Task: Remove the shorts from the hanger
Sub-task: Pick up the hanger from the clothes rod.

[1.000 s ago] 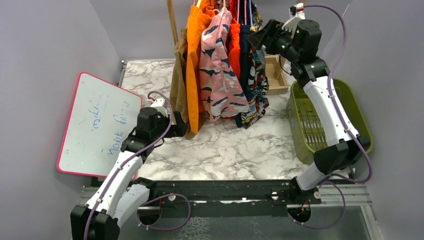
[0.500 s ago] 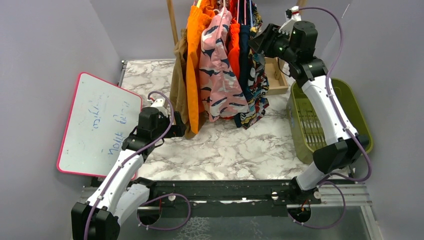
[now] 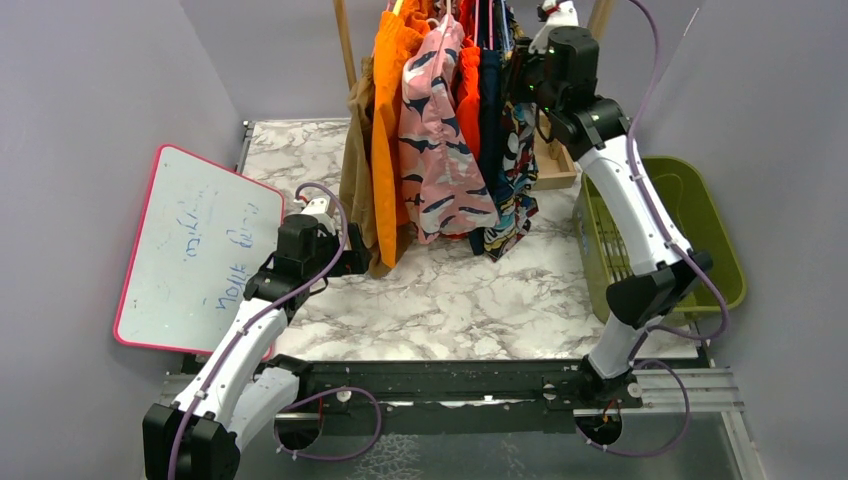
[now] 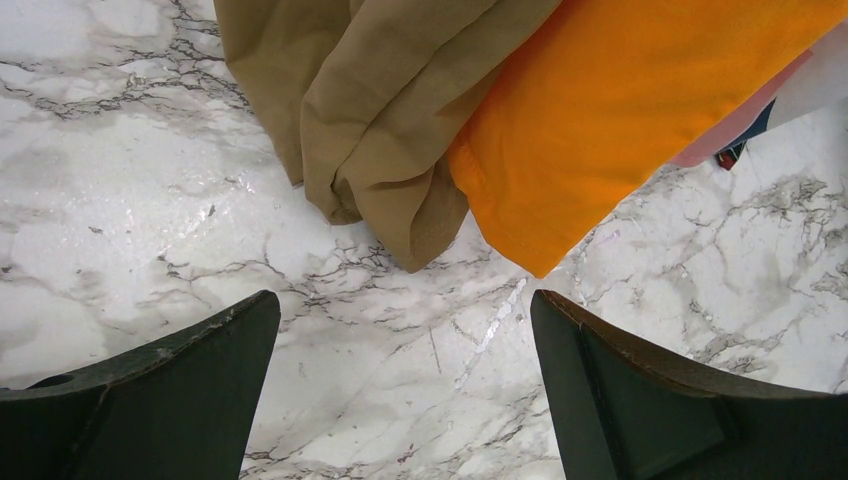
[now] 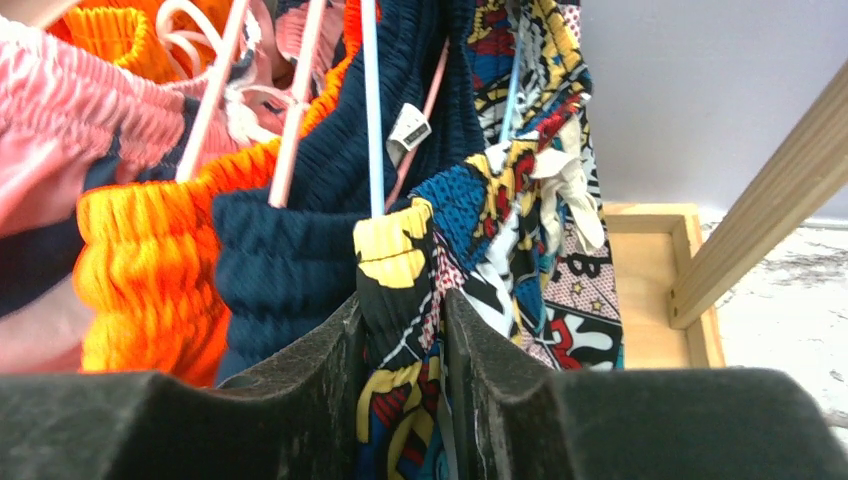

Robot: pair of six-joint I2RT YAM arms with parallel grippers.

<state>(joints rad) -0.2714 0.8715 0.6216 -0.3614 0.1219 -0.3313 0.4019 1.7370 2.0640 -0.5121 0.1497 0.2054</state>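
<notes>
right hand [image 5: 405, 340] clamped on the comic-print shorts [image 5: 540, 200], left hand [image 4: 405, 380] wide apart. if i tug sideways, the thin hanger [image 5: 371, 110] may snag and come along.

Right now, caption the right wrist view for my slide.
Right gripper clamped on the comic-print shorts, beside the hanging navy shorts.

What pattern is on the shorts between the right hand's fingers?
Comic-print shorts, many colours; right wrist view shows it best.

Right arm [image 3: 622, 190] is stretching high above the desk [image 3: 450, 300], right fingers [image 5: 320, 385] pinching shorts [image 5: 398, 255]; left fingers [image 4: 180, 400] are hovering low, spread wide.
</notes>
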